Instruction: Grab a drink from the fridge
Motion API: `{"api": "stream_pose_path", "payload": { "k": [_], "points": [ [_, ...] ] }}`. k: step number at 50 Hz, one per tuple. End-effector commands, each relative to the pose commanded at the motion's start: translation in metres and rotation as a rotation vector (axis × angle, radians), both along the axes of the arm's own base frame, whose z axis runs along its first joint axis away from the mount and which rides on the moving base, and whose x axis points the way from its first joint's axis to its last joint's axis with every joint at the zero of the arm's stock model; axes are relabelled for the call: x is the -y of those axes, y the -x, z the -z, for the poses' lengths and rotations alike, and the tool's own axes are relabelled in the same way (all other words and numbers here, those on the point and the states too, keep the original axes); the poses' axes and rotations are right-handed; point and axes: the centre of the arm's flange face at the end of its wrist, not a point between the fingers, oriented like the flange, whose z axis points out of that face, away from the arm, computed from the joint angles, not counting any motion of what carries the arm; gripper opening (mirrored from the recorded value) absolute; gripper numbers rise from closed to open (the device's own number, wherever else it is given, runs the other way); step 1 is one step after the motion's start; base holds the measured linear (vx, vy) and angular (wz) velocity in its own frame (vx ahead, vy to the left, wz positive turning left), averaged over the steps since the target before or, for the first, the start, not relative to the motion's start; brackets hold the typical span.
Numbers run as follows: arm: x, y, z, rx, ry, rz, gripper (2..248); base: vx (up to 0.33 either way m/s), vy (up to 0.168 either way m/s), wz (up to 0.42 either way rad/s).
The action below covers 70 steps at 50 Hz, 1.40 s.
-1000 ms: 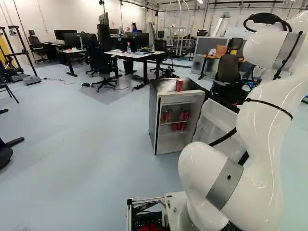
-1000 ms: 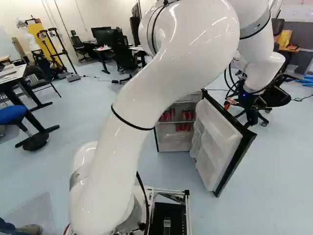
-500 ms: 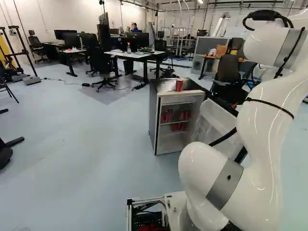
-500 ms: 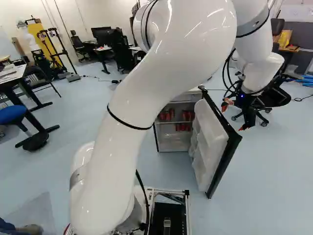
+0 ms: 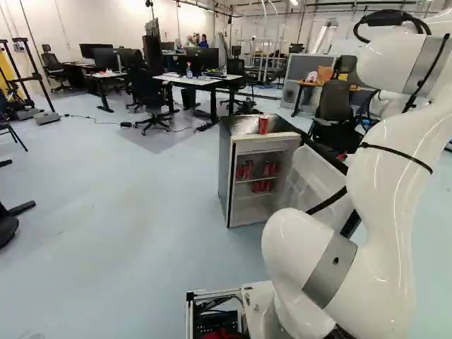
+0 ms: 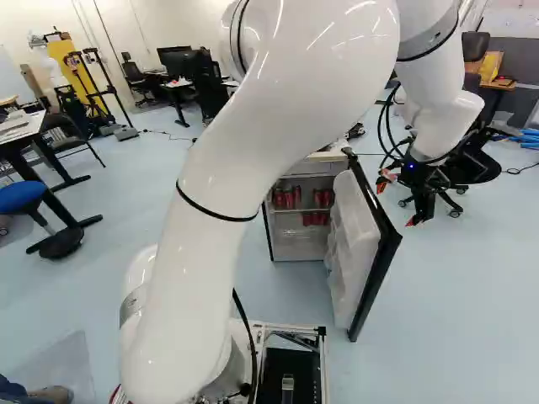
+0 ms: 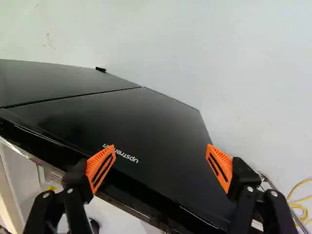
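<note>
A black gripper (image 6: 397,202) with orange-padded fingers stood wide apart by the open door of a small grey fridge (image 5: 224,169).
The thick white robot arm (image 6: 219,219) rose nearest, from the foot of the right base view. Beyond it, the black-edged door with a white plastic liner (image 6: 354,240) hung open from the fridge's right edge; the gripper was on its outer side, the black face showing between the spread fingers in the wrist view, though contact could not be told. Inside, red drink cans (image 6: 286,199) stood near both side edges of an upper shelf, and more lay lower, right of the middle. Another red can (image 5: 263,125) stood on the fridge top, by its front edge. Farther back was a white-topped desk (image 5: 176,79) with black monitors (image 5: 205,59).
</note>
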Motion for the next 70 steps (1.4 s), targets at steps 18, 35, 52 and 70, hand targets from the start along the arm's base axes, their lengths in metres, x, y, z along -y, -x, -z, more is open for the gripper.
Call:
{"api": "stream_pose_path", "payload": {
  "k": [18, 35, 52, 70],
  "points": [
    [-0.016, 0.002, 0.000, -0.009, -0.013, -0.011, 247, 0.000, 0.000, 0.000],
    [-0.033, 0.003, 0.000, -0.019, -0.025, -0.027, 247, 0.000, 0.000, 0.000],
    [-0.053, 0.002, 0.001, -0.029, -0.038, -0.048, 247, 0.000, 0.000, 0.000],
    [-0.075, 0.002, 0.001, -0.039, -0.051, -0.072, 247, 0.000, 0.000, 0.000]
  ]
}}
